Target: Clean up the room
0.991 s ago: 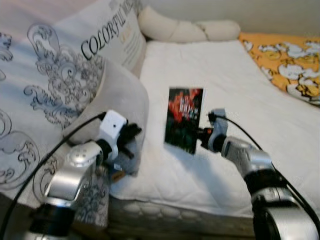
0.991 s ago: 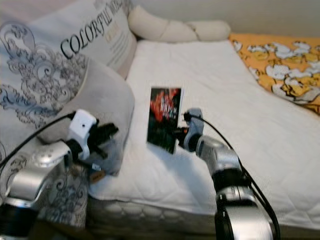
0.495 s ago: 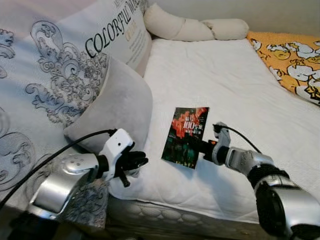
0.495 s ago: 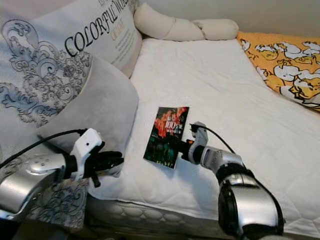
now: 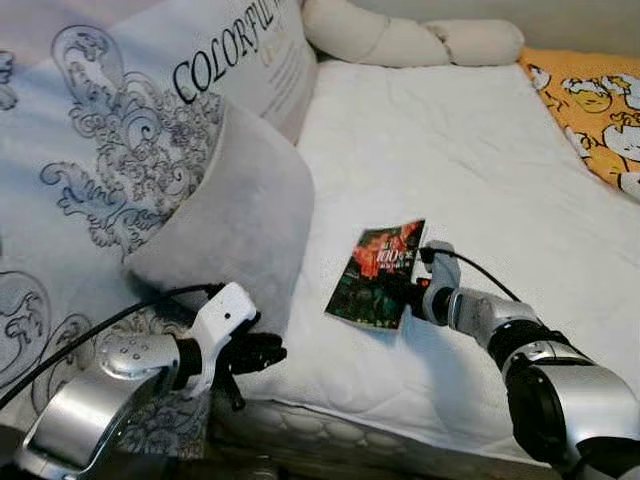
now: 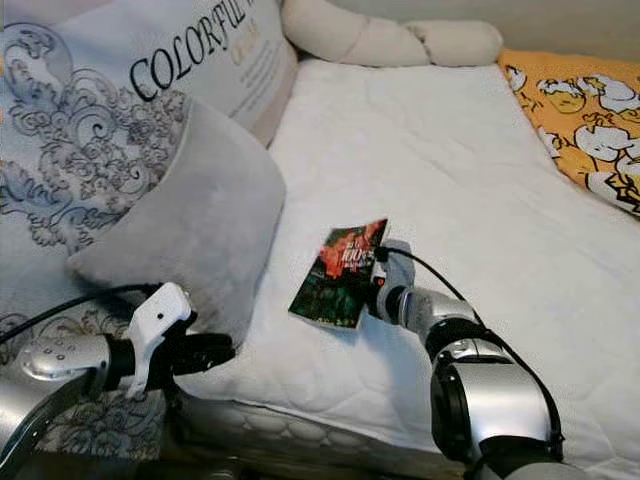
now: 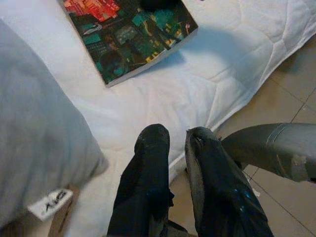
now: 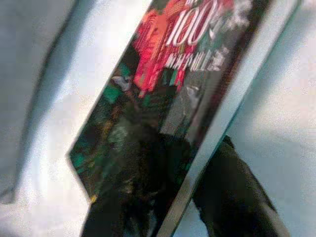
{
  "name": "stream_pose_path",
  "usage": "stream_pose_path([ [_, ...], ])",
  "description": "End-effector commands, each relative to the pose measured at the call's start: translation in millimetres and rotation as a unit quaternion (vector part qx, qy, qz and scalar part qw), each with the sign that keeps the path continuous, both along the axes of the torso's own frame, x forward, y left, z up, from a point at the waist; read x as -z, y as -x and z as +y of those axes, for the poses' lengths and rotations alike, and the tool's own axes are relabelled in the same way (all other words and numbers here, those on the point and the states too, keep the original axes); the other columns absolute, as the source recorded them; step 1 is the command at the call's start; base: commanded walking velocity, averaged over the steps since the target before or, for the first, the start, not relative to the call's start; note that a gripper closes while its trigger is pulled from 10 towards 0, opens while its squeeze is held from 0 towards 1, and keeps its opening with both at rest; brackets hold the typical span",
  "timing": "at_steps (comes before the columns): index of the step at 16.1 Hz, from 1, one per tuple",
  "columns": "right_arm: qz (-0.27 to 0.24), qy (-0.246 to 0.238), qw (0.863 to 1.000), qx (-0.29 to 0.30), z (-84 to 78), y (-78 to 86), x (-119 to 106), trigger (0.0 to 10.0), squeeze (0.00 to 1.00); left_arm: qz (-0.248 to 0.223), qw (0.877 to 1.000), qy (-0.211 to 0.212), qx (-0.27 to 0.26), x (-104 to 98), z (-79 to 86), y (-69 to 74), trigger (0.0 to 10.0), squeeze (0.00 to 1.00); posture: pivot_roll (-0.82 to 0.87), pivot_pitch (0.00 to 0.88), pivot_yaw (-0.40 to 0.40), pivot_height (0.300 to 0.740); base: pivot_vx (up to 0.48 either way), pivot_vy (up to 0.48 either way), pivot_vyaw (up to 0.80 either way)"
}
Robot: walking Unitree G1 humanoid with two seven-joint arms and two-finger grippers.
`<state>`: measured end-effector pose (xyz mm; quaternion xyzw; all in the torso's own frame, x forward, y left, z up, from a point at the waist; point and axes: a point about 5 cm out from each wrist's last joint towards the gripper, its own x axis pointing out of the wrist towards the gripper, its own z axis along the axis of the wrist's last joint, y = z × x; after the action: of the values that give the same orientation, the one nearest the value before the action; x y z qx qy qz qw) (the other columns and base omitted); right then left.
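A paperback book (image 5: 378,273) with a red and green cover lies low on the white mattress (image 5: 470,150), tilted slightly up at its right edge. My right gripper (image 5: 412,287) is shut on the book (image 8: 163,113) at that edge, one black finger over the cover and one under it. My left gripper (image 7: 174,143) is shut with nothing in it. It hovers off the mattress's near edge, below a grey cushion (image 5: 235,225) and left of the book (image 7: 131,34).
A large patterned pillow (image 5: 110,130) with printed lettering leans at the left. A cream bolster (image 5: 410,40) lies at the bed's head. An orange patterned quilt (image 5: 600,110) covers the right side. Tiled floor (image 7: 286,94) shows beyond the mattress edge.
The book has come down from standing upright to lying nearly flat on the mattress, still in my right gripper. My left gripper has dropped below the cushion toward the mattress edge.
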<state>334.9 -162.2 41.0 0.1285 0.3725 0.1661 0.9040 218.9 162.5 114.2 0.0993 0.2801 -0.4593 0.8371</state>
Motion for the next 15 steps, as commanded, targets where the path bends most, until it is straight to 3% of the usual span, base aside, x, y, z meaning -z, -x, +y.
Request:
stream_pose_path([
  [1, -0.021, 0.041, 0.999, 0.000, -0.7, -5.5, -4.7, 10.0, 1.00, -0.004, 1.000, -0.004, -0.009, -3.8, 3.2, 0.4, 10.0, 0.00, 0.30, 0.000, 0.000, 0.740, 0.000, 0.000, 0.00],
  [5, -0.057, 0.126, 0.989, 0.042, -16.8, -11.5, -9.6, 10.0, 1.00, -0.001, 1.000, -0.006, -0.009, -2.8, 0.7, 0.1, 10.0, 0.00, 0.29, 0.000, 0.014, 0.740, 0.000, 0.000, 0.00],
  [7, -0.070, 0.131, 0.988, 0.035, -21.0, -13.7, -13.7, 10.0, 1.00, 0.000, 1.000, -0.007, -0.007, -2.5, -0.8, -1.6, 10.0, 0.00, 0.28, 0.000, 0.021, 0.740, 0.000, 0.000, 0.00],
  [10, -0.087, 0.156, 0.982, -0.069, -19.5, -11.9, -15.2, 10.0, 1.00, -0.002, 1.000, -0.006, 0.004, -0.6, -4.1, -5.1, 10.0, 0.00, 0.25, 0.000, 0.028, 0.740, 0.000, 0.000, 0.00],
  [12, -0.092, 0.135, 0.978, -0.126, -17.1, -10.5, -17.8, 10.0, 1.00, -0.004, 1.000, 0.001, 0.011, -0.4, -8.0, -7.9, 10.0, 0.00, 0.24, 0.000, 0.029, 0.740, 0.000, 0.000, 0.00],
  [15, -0.072, 0.109, 0.957, -0.259, -9.9, 1.9, -12.3, 10.0, 1.00, -0.003, 1.000, 0.011, 0.017, 1.9, -13.9, -13.1, 10.0, 0.00, 0.19, 0.000, 0.042, 0.740, 0.000, 0.000, 0.00],
])
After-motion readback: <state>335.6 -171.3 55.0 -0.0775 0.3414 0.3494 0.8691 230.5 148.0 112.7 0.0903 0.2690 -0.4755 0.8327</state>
